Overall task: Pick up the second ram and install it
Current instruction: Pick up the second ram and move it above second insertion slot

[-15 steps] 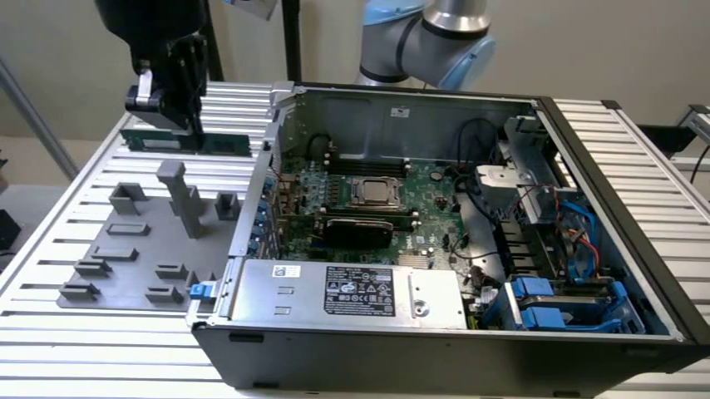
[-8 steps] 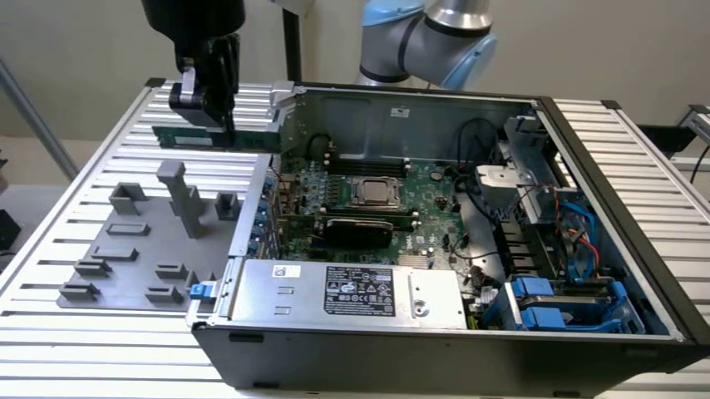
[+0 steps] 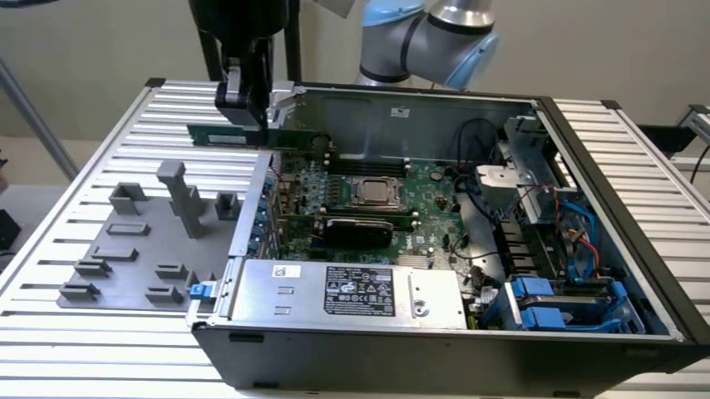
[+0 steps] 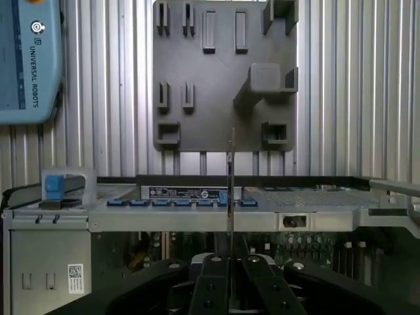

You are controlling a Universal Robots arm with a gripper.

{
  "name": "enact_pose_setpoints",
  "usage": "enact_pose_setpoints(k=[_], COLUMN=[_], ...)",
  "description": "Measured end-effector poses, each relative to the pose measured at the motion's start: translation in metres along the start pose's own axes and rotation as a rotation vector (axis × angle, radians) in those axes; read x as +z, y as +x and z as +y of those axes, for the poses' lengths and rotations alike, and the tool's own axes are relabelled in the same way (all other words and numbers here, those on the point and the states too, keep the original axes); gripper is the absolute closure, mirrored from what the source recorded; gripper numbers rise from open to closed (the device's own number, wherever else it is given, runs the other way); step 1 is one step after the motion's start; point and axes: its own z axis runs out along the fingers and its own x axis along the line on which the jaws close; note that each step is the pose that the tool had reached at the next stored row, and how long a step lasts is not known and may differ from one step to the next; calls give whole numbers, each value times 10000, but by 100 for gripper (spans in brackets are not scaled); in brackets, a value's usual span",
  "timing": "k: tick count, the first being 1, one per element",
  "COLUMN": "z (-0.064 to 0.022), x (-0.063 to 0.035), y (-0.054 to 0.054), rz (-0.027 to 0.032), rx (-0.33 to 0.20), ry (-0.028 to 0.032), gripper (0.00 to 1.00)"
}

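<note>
Gripper [image 3: 258, 123] clenches the second ram [image 3: 222, 135], holding it level above the open computer case [image 3: 444, 357] at the exterior view's left wall, apparently clear of the motherboard [image 3: 367, 212] below

1. Second ram [image 3: 216, 134]: long, thin green board stick with small dark chips on its face.
2. Pose: level, standing on its long edge (from the wrist, ram [image 4: 231, 190] reads as a thin edge-on line).
3. Position: pinched mid-length in the claw [image 3: 253, 125], both ends protruding.
</note>
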Motion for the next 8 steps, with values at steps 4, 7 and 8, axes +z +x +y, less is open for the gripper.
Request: enact_pose_setpoints(k=[4, 7, 8], z=[-179, -315, -358], x=[-5, -10, -11], y=[-15, -27, -31], rz=[-59, -101, -114], rx=[-1, -3, -3], ry=[-2, -3, -3], gripper=[86, 86, 86])
